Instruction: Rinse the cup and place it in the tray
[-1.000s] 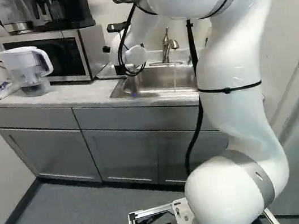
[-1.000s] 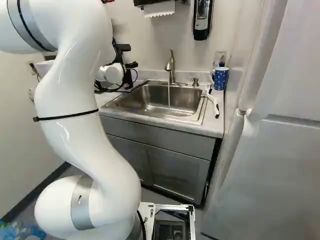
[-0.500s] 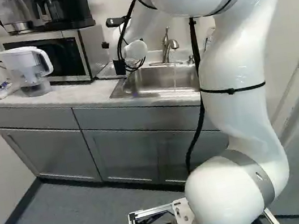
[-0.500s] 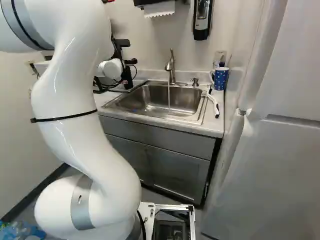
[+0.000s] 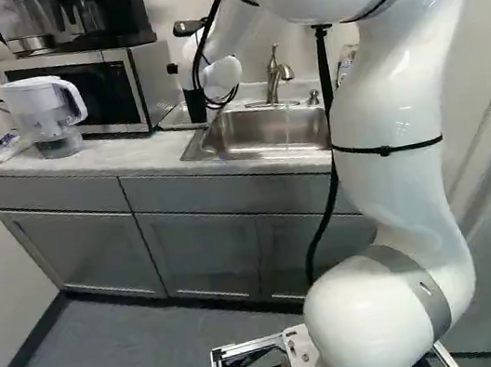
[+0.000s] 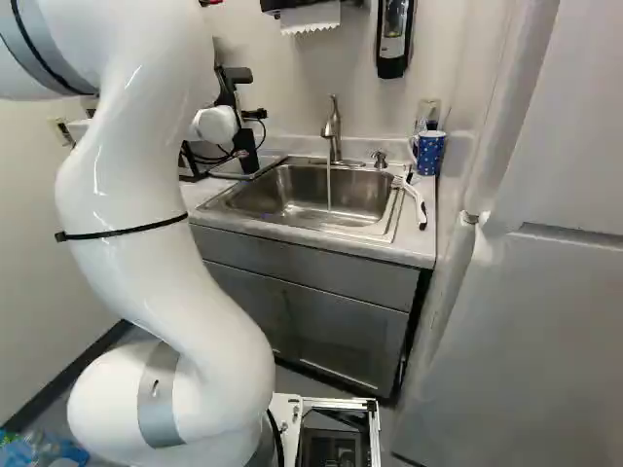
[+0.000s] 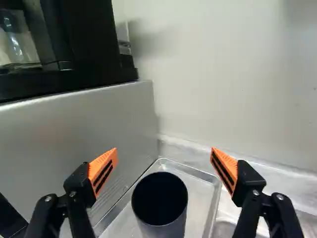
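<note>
Standing upright in the tray (image 7: 199, 194), cup (image 7: 166, 226): mouth up, long axis vertical. End effector (image 6: 255, 115) fingers spread wide apart, cup between, gripped by neither.

we are seeing our white arm (image 5: 395, 177) rising right of the middle. water (image 5: 288, 125) is running from the faucet (image 5: 276, 75) into the sink (image 5: 251, 133); the tray (image 5: 178, 119) is lying beside it, and a pitcher (image 5: 43, 109) is standing by the microwave (image 5: 153, 81).
</note>
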{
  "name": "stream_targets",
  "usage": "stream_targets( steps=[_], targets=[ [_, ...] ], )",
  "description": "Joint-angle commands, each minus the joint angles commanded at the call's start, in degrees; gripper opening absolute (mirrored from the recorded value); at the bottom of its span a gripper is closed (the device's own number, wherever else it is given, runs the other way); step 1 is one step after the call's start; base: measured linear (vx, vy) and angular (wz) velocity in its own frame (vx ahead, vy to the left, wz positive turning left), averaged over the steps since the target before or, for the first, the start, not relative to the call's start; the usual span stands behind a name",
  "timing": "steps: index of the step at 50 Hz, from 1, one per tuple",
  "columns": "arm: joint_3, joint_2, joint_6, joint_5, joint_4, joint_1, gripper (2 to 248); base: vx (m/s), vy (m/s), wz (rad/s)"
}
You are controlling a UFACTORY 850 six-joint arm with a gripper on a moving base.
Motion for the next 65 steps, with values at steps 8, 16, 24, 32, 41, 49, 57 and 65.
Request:
stream_targets(
  steps=[8, 16, 24, 32, 41, 49, 57, 65],
  targets=[
    [-0.1, 0.7, 0.0, -0.9, 0.0, -0.6, 247, 0.0, 0.0, 0.0],
    [-0.3, 1.4, 0.0, -1.8, 0.0, -1.3, 247, 0.0, 0.0, 0.0],
    [-0.5, 2.1, 0.0, -2.6, 0.0, -2.1, 247, 0.0, 0.0, 0.0],
    [-0.7, 2.8, 0.0, -3.4, 0.0, -2.8, 247, 0.0, 0.0, 0.0],
    [-0.9, 3.5, 0.0, -4.3, 0.0, -3.7, 247, 0.0, 0.0, 0.0],
    [-1.2, 4.1, 0.0, -5.1, 0.0, -4.5, 247, 0.0, 0.0, 0.0],
    [-1.5, 4.6, 0.0, -5.8, 0.0, -5.3, 247, 0.0, 0.0, 0.0],
    [-1.9, 5.2, 0.0, -6.6, 0.0, -6.2, 247, 0.0, 0.0, 0.0]
  ],
)
